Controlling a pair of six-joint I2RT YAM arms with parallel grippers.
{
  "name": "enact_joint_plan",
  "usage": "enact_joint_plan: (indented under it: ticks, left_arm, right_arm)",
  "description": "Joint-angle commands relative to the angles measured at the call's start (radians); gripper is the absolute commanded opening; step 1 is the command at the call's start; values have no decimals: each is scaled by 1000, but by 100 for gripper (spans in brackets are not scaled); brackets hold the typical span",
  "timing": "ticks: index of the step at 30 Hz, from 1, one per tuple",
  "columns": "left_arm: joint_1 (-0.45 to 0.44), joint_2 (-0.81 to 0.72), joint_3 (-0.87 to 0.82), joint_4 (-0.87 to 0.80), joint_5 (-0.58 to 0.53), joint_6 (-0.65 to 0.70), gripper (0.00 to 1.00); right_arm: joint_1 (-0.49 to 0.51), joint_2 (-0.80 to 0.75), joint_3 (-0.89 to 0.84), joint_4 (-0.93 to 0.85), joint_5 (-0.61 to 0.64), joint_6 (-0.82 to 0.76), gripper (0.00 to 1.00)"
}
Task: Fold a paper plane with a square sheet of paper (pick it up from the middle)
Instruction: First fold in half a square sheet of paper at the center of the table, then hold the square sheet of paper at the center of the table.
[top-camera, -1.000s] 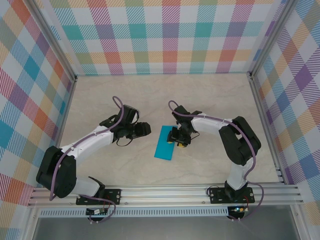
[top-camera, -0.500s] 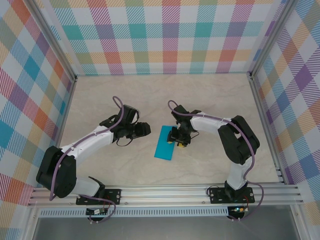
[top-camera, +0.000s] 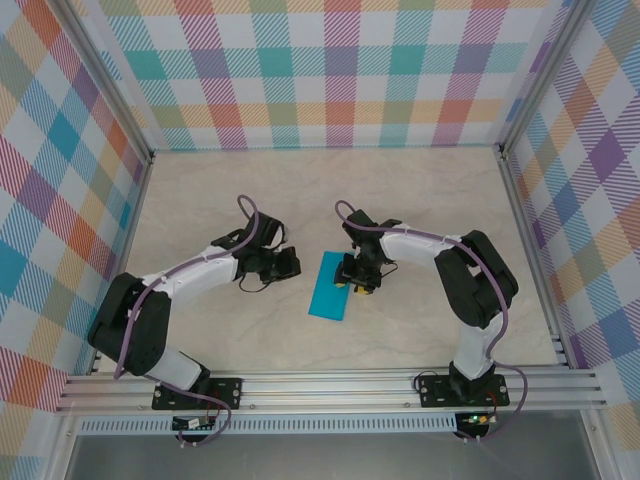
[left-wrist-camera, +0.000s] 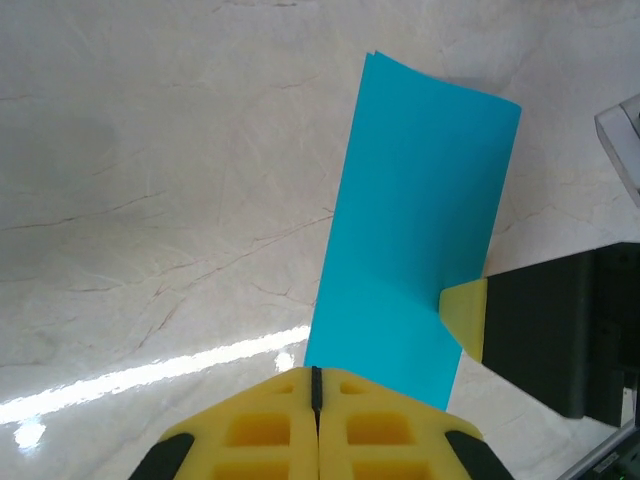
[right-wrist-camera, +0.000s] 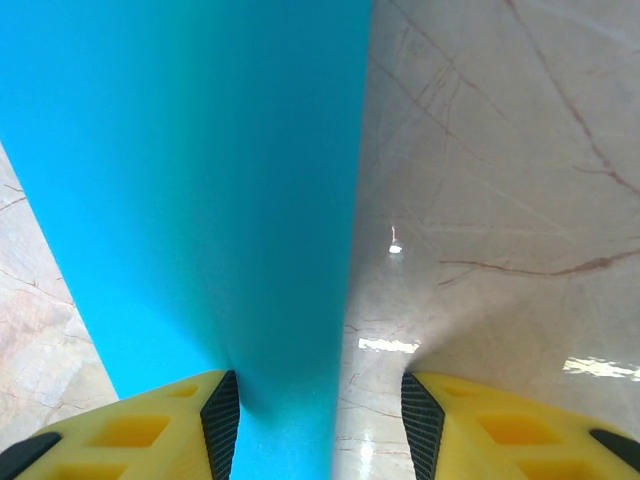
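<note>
Now holding the left gripper (top-camera: 291, 264) fully shut, pads (left-wrist-camera: 265, 430) flat together, after standing it roughly half open a second ago; also drawing that arm's elbow in nearer its base. Gripping nothing with it: pointing the tips at the near edge of the square sheet of paper (top-camera: 328, 287) from just beside, leaving a strip of bare table (top-camera: 420, 200) between in the overhead view. Keeping the right gripper (top-camera: 357, 283) parked where it was, jaws about half apart, closing on nothing. Straddling the sheet's long right edge with it, setting one finger (right-wrist-camera: 130, 425) on or just over the teal and the other over bare marble; not telling from the wrist view whether pressing down or hovering. Lying flat between the two grippers, folded in half into a narrow rectangle, showing two layers at one far corner, not yet resembling a plane.

Probably getting ready to run the shut left tips along the fold to sharpen the crease. Risking a skid: pushing closed tips against a loose edge, sliding or turning the whole sheet if not pinning it firmly on the right. Also risking ploughing under the top layer and buckling it, or knocking the two grippers together while working this near each other.
</note>
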Motion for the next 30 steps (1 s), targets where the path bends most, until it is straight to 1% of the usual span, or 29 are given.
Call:
enact_joint_plan:
  ticks: [1,13,19,21,22,25,30]
  left_arm:
    - [-13,24,34,37,50,-2,3]
    - [-12,39,38,20,41,6,3]
    - [-13,58,47,41,69,4,0]
    - [-14,67,48,42,82,0,0]
    - [-14,72,47,75,86,-4,0]
    - [-18,94,50,103,103,-16,0]
    - [-35,140,80,115,120,-19,0]
  right_arm:
    - [6,49,-3,-21,33,-13,50]
    - [5,60,6,-20,32,-13,52]
    - [7,72,6,-22,34,-13,51]
    - [6,74,8,-26,38,-14,51]
    - [6,75,7,-25,39,-16,51]
    - [6,77,7,-25,39,-14,51]
    - [6,83,9,-28,42,-16,51]
